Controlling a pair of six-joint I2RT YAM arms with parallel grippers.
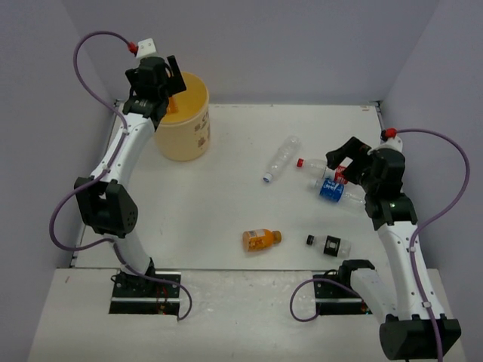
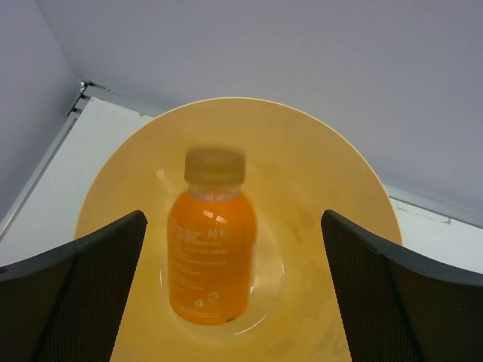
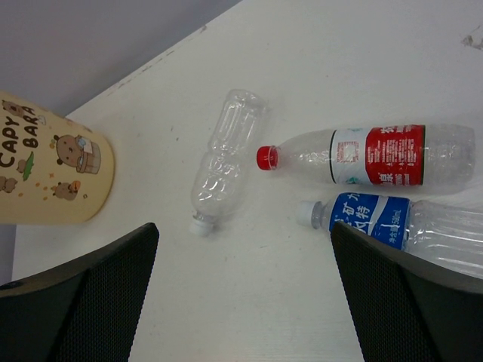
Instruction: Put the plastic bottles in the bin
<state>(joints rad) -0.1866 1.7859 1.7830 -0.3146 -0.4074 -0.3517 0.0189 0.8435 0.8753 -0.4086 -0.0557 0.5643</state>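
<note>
- The left pincer (image 2: pixel 232 217) stands wide open above the bin (image 2: pixel 355 188), which sits near the counter's far left corner. An orange bottle (image 2: pixel 211 260) shows inside the bin's mouth, touching neither finger (its outline is blurred, so I judge it is dropping).
- To finish this step well, hold the jaws wide and centred over the opening until the bottle lies on the bottom. Then lift straight up, clear of the rim.
- The right pincer (image 3: pixel 243 230) is open and empty too. It hovers by the right edge over the red-label bottle (image 3: pixel 377 154) and the blue-label bottle (image 3: pixel 377 219), which lie side by side.
- Only the left wrist view looks clearly into the bin; in the top view the arm lies across the opening.
- Only the top view shows the second orange bottle (image 1: pixel 260 240) and the black-label bottle (image 1: pixel 330 243), both toward the near edge.
- The right wrist view makes plain that the unlabelled bottle (image 3: pixel 226 154) lies near the red cap but apart from it.
</note>
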